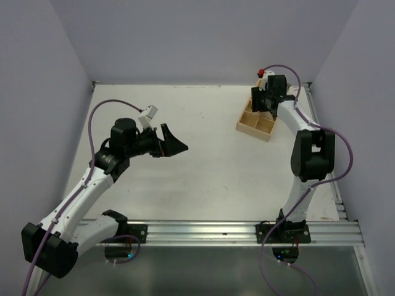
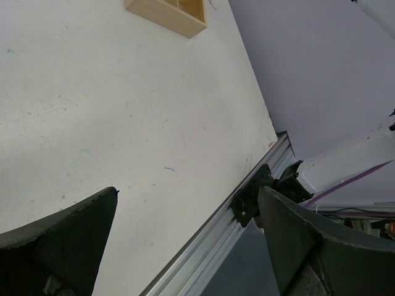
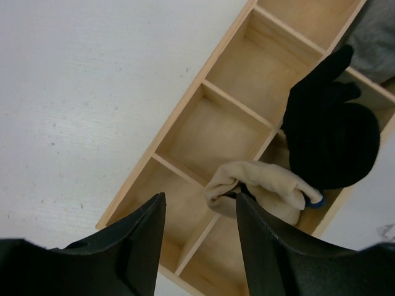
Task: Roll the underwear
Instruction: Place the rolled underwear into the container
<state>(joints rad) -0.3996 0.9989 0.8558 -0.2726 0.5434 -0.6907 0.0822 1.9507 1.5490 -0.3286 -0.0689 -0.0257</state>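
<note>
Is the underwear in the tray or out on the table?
In the tray: the right wrist view shows the underwear bunched over a divider beside a black garment, the right gripper open above it.

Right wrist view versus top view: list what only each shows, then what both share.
Only right wrist: the beige underwear lying across a divider of the tray, black fabric beside it, grey fabric at the corner. Only top: the left gripper, open over the table, and the rail. Both: the tray, the table, the right gripper open above the tray.
</note>
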